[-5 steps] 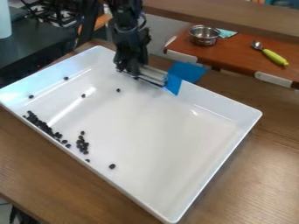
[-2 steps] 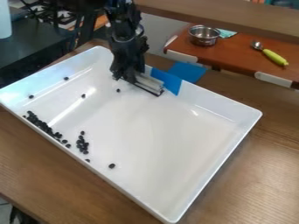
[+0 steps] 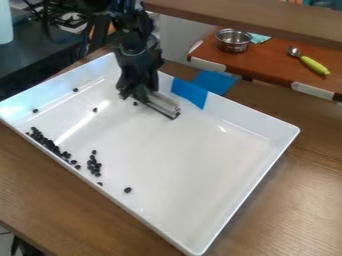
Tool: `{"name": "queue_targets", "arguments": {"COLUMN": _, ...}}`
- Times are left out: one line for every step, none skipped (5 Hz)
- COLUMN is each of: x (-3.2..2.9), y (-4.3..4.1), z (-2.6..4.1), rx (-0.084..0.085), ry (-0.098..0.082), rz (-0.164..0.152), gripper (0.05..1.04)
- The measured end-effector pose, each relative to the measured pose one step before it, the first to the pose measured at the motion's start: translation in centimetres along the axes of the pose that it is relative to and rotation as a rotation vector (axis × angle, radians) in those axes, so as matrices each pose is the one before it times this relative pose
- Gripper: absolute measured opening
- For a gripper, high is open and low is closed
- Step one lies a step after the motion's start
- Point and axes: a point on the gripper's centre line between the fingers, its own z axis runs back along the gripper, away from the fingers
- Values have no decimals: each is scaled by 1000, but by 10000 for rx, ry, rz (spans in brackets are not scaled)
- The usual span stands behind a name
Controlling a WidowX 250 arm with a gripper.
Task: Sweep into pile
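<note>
The black gripper (image 3: 141,92) hangs down inside the white tray (image 3: 167,145), near its back wall. A grey-white flat sweeping tool (image 3: 162,104) is held at the gripper, its dark lower edge low over the tray floor. One dark piece (image 3: 135,103) lies right beside the tool's left end. Most of the dark pieces (image 3: 50,144) lie in a band along the left front wall, with a smaller cluster (image 3: 94,165) to its right. A single piece (image 3: 127,190) sits farther right, and a few others are scattered toward the back left.
Blue tape (image 3: 190,92) covers part of the tray's back wall. Beyond it, a metal pot (image 3: 234,40) and a green-handled spoon (image 3: 313,65) rest on a reddish-brown surface. The tray's raised walls enclose the work area on a wooden table (image 3: 294,200).
The gripper and sweeping tool have moved away from the back wall, toward the camera and slightly left. More of the blue tape is uncovered. The dark pieces look unmoved.
</note>
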Motion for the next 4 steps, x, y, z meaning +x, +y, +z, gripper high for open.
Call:
{"name": "queue_targets", "arguments": {"x": 1060, "y": 3604, "z": 1057, "rx": 278, "ry": 45, "rz": -10, "gripper": 365}}
{"name": "queue_targets", "arguments": {"x": 1620, "y": 3534, "z": 928, "rx": 171, "ry": -30, "rz": 89, "gripper": 365}}
{"name": "queue_targets", "arguments": {"x": 1669, "y": 2734, "z": 530, "rx": 142, "ry": -107, "rz": 66, "gripper": 365}}
{"name": "queue_targets", "arguments": {"x": 1496, "y": 4030, "z": 855, "rx": 378, "ry": -11, "rz": -26, "gripper": 365}}
